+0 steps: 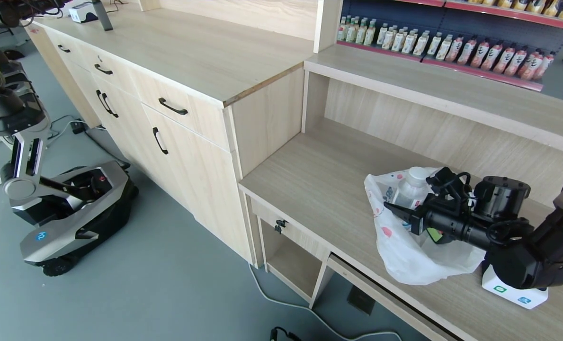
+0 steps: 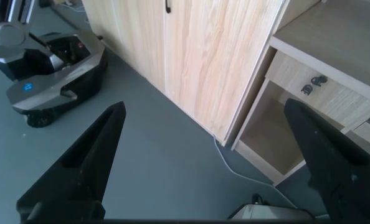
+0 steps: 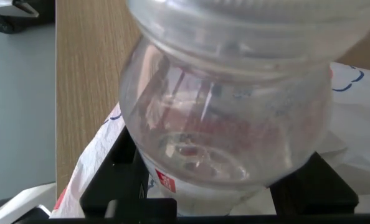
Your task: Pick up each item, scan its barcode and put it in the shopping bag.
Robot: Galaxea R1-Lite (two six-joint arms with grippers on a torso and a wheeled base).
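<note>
Holding one clear bottle (image 1: 413,188), white cap, label with a red patch, print too blurred to read: the right gripper (image 1: 402,208), fingers clamped on it at the mouth of the white shopping bag (image 1: 404,255) on the lower counter (image 1: 319,180). Left gripper (image 2: 205,106): fingers spread wide above the grey floor (image 2: 160,143). White box (image 1: 513,291) with green and blue marks, beside the bag.

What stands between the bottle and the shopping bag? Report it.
Nothing visible. The right pincer holds the bottle at the open mouth of the bag, which lies on the counter. No other thing sits between bottle and bag.
</note>
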